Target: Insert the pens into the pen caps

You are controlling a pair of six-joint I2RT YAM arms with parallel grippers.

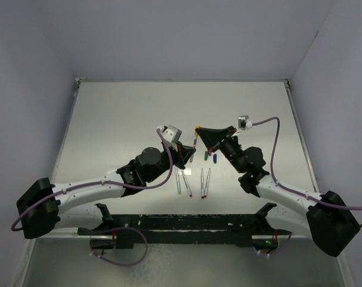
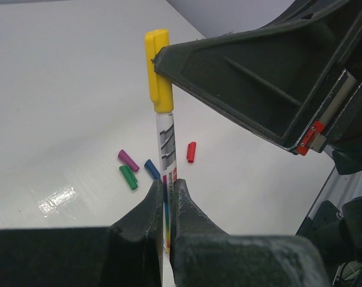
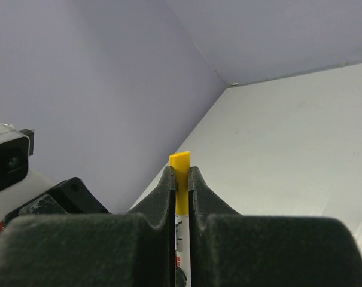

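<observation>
Evidently the left gripper (image 2: 167,190) was closed on the barrel of one pen (image 2: 166,143), held upright above the table (image 2: 61,89). The right gripper (image 3: 180,178) was clamped on the yellow cap (image 2: 158,70) at the pen's top end. Pen and cap seemed light, stiff and smooth, so they could slip; better to hold mid-barrel and squarely across the cap. The left wrist view showed the magenta cap (image 2: 128,160), green cap (image 2: 128,177), blue cap (image 2: 151,169) and red cap (image 2: 191,152) lying below. Only the top view showed four more pens (image 1: 202,182) between the arms
</observation>
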